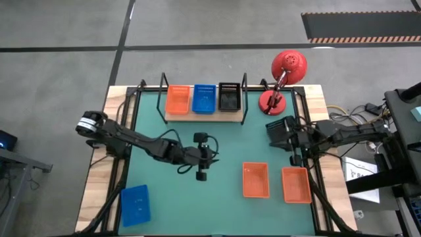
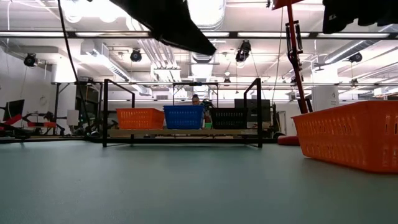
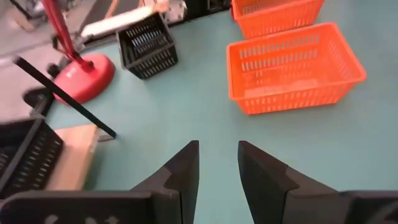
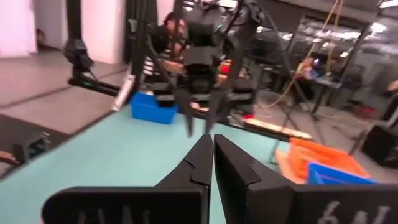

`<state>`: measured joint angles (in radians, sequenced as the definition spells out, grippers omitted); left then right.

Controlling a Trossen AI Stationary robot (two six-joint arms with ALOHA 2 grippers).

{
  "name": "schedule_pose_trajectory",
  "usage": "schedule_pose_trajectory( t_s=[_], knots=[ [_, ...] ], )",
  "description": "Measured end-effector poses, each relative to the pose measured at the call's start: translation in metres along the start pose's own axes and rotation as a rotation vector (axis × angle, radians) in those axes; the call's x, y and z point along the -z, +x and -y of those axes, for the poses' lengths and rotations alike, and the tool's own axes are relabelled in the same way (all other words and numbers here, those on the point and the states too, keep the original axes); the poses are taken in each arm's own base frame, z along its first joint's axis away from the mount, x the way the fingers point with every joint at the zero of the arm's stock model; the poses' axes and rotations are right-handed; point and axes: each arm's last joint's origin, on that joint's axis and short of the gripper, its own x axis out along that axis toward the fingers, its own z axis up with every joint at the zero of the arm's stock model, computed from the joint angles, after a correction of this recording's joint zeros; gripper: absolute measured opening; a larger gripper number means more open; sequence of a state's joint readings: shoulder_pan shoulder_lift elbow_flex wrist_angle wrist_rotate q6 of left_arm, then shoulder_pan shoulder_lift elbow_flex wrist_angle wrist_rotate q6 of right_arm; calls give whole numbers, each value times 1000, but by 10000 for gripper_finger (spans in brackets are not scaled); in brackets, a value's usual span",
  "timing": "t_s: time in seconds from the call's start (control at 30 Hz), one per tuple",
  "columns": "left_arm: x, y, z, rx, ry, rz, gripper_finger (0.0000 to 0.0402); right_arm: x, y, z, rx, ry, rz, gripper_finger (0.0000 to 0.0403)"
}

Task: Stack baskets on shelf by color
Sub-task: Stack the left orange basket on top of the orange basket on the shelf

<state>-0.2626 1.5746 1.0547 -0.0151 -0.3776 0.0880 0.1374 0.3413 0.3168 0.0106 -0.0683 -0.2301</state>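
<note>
The shelf (image 1: pixel 202 116) stands at the mat's far edge and carries an orange basket (image 1: pixel 177 99), a blue basket (image 1: pixel 204 99) and a black basket (image 1: pixel 229 97) side by side. Two more orange baskets (image 1: pixel 256 179) (image 1: pixel 296 184) sit on the mat at near right, a blue one (image 1: pixel 135 204) at near left, and a black one (image 1: pixel 279 131) beside the lamp. My left gripper (image 3: pixel 217 158) hangs open over the mat's middle (image 1: pixel 210 157) and points toward the orange baskets (image 3: pixel 292 65). My right gripper (image 4: pixel 211 146) is shut and empty near the loose black basket.
A red desk lamp (image 1: pixel 283 79) stands at the far right, with its base (image 3: pixel 81 71) next to the loose black basket (image 3: pixel 147 46). The shelf's black wire uprights (image 2: pixel 104 112) rise at both ends. Bare green mat (image 1: pixel 171 191) lies between the blue basket and the orange ones.
</note>
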Motion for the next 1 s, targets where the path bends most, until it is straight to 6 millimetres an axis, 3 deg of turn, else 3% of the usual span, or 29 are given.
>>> schedule_pose_trajectory(
  t_s=[0.27, 0.57, 0.8, 1.0],
  knots=[
    [13, -32, -17, -38, 32, 122, 95, 9, 31, -15, -100, 72, -78, 9],
    [46, -44, -29, -105, 63, 294, 95, 2, 51, -35, -65, 91, -150, 9],
    [62, -55, -31, -109, 55, 311, 95, -22, 78, -50, -78, 95, -202, 9],
    [64, -57, -32, -113, 47, 329, 95, -46, 99, -61, -102, 224, -375, 9]
  ],
)
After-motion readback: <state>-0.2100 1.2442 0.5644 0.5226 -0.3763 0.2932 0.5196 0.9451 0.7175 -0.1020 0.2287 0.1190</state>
